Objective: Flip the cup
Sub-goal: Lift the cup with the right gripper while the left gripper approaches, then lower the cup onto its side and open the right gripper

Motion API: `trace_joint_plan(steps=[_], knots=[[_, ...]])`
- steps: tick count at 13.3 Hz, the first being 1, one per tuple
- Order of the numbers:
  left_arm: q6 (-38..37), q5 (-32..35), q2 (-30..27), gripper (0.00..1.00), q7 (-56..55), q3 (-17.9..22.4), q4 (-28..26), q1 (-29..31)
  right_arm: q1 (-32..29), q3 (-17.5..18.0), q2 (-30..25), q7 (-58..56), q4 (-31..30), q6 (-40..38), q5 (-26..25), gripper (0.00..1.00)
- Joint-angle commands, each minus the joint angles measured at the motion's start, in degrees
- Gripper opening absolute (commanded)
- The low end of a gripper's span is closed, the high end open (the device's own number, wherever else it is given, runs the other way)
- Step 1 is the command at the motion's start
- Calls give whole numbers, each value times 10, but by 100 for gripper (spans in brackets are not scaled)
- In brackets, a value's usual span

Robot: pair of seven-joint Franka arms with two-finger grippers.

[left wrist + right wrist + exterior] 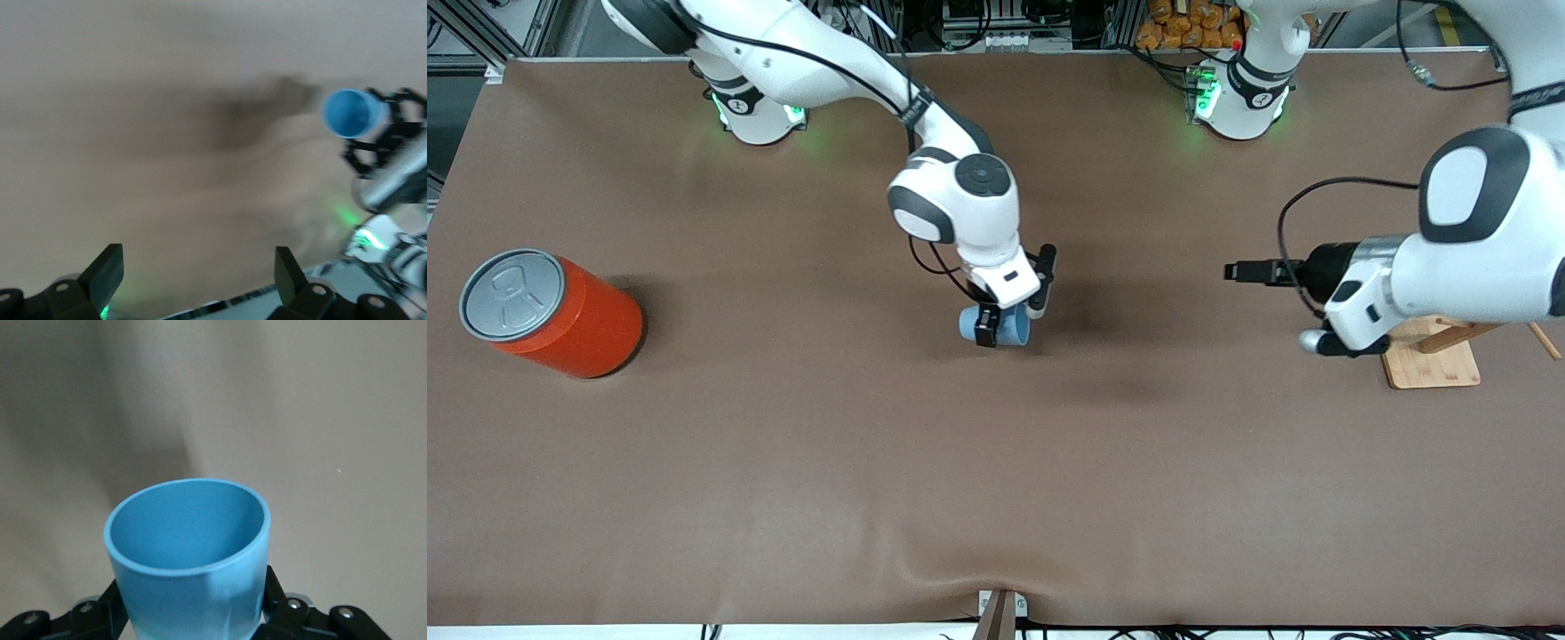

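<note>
— Pinching the cup (1005, 328), is it? Which pincer has it?

— The right pincer (1009, 322), on the arm reaching in from the right arm's base. Its fingers (280, 613) press against the cup's lower walls from either side, near the closed bottom, as the right wrist view shows.

— How does the cup sit?

— Tipped on its side in the front view, held above the middle of the table (783, 462) with a shadow beneath it. It is light blue outside and a deeper blue inside. In the left wrist view its open mouth (350, 112) faces toward the left arm's end of the table.

— And the left pincer?

— The left pincer (1245, 271) waits over the table toward the left arm's end, well apart from the cup, pointing mostly down, tilted partly toward it. Its fingers (107, 273) stand spread wide and pinch nothing.

— Anything else on the table?

— An orange can (560, 316) with a grey pull-tab lid stands near the right arm's end, well apart from the cup. A small wooden stand (1432, 360) sits near the left arm's end, partly covered by the left arm.
</note>
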Motion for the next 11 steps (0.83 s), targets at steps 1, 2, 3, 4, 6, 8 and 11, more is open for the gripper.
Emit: trace_joint_plan(steps=[1,2,3,4,6,8,11], knots=[[10,-44,43,100,-4,-1,12,0,71,-61,52,50,49,19,-35,49],[20,-61,59,100,-3,-1,12,-1,87,-77,58,58,49,32,-35,52],[24,-78,75,100,-2,-1,12,-2,94,-84,62,59,49,36,-35,59],[27,-91,90,100,2,-1,12,-7,96,-84,63,66,49,36,-34,100],[37,-97,109,100,6,-1,13,-8,95,-83,60,81,51,34,-33,100],[42,-108,115,100,5,-1,13,-10,86,-80,49,80,74,23,-21,100],[49,-159,127,100,6,-1,15,-11,64,-74,10,79,77,-19,60,100]])
